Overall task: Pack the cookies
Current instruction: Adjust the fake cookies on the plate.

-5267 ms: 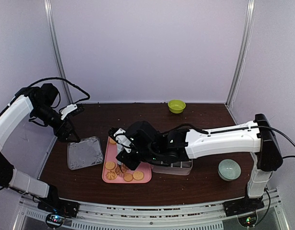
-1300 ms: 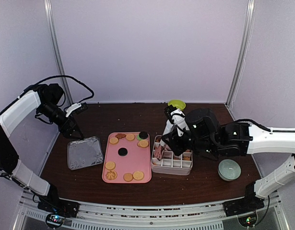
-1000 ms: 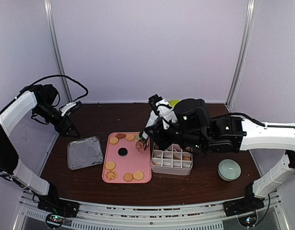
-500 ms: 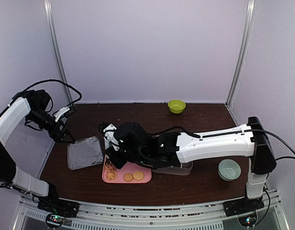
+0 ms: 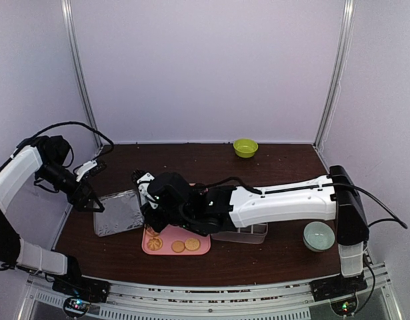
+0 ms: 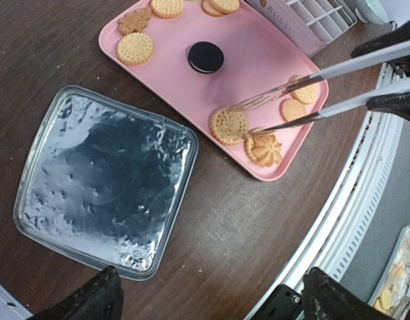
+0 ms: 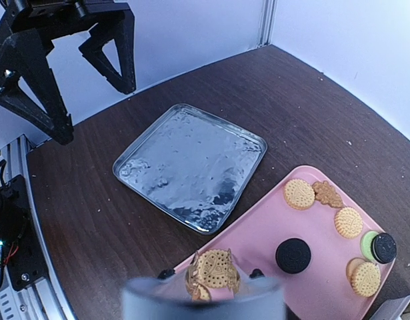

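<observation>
At the far left, the left gripper (image 5: 90,199) is seen above the dark table (image 5: 271,167), just beside the left edge of a silver foil tray (image 5: 118,213); its fingers (image 7: 118,53) are spread wide and nothing is held between them. The foil tray lies flat, its right edge close beside a pink tray (image 5: 199,233), and nothing is seen in it. Over the near-left end of the pink tray the right gripper (image 5: 150,212) is reached across from the right, and a pair of metal tongs (image 6: 325,87) is clasped between its fingers. The tong tips are set on either side of a round tan cookie (image 7: 215,268), beside a flower-shaped one (image 6: 265,148); whether the round one is lifted off the tray cannot be told. The other cookies (image 7: 349,222) are spread over the pink tray: two tan ones near the front edge, a black one (image 6: 206,57) near the middle, and several tan, brown and dark ones at the far end. A white divided box (image 5: 253,235) is partly hidden by the right arm, just right of the pink tray. A pale bowl (image 5: 319,236) is found further right, and a lime-green bowl (image 5: 245,147) at the back edge.
</observation>
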Tool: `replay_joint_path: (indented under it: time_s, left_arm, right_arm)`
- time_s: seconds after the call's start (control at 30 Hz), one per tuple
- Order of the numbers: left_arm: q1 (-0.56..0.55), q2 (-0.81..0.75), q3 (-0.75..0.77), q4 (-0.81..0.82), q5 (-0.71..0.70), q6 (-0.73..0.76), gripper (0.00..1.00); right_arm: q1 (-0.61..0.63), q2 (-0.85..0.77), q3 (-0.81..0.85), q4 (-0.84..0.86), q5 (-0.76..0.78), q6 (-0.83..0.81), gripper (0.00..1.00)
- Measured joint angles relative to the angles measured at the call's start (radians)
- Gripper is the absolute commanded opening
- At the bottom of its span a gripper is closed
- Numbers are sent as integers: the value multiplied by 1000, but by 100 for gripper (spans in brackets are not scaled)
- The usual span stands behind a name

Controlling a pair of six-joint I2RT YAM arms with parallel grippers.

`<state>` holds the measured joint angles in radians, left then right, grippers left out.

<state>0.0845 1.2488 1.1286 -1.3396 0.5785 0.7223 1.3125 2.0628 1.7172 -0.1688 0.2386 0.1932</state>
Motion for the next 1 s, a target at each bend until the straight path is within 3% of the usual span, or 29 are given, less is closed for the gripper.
replay_joint_path:
  time_s: [0.63,1.0]
  left_arm:
    - [0,-2,-10,4,-20,9,96]
    - [0,4,-5,3,-28,0,94]
  right_arm:
    - [-39,13,-23,40,-10,35,41]
    - [-47,21,-52,114,-49,50,32]
